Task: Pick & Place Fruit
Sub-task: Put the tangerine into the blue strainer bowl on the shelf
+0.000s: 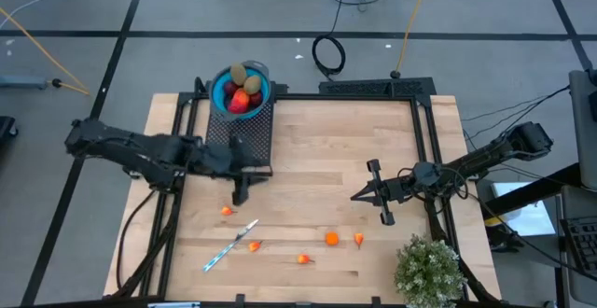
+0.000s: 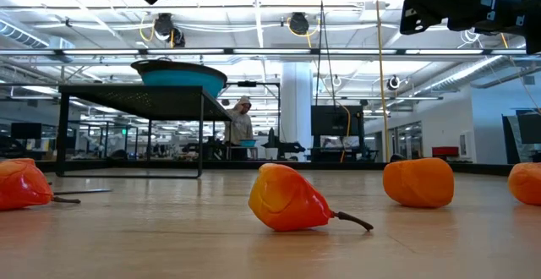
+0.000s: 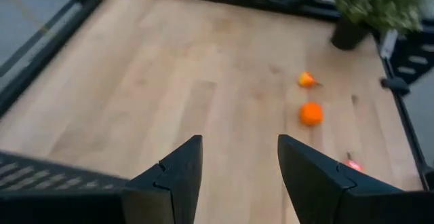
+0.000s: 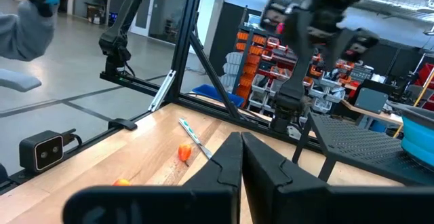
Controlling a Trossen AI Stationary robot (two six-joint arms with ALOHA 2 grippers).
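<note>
From above, a blue bowl [image 1: 241,89] on a black mesh stand [image 1: 244,129] at the table's far edge already holds several fruit [image 1: 242,93]: dark red balls and olive ovals. Five small orange pieces lie on the wooden table [image 1: 308,159] well short of that bowl, beside a thin silver-blue stick [image 1: 229,246]. The left gripper [image 1: 240,193] hangs just in front of the stand; the right gripper [image 1: 381,199] sits well to the bowl's right, near a green plant [image 1: 429,269].

At table height, the nearest orange piece [image 2: 287,199] looks glossy, hollow and light (likely slippery plastic), teardrop-shaped with a thin stem; I would pinch its fat middle, not the stem.

The left wrist camera shows its fingers [image 3: 178,173] spread apart, with nothing between them.

The right wrist camera shows its fingers [image 4: 224,166] pressed together, empty.
</note>
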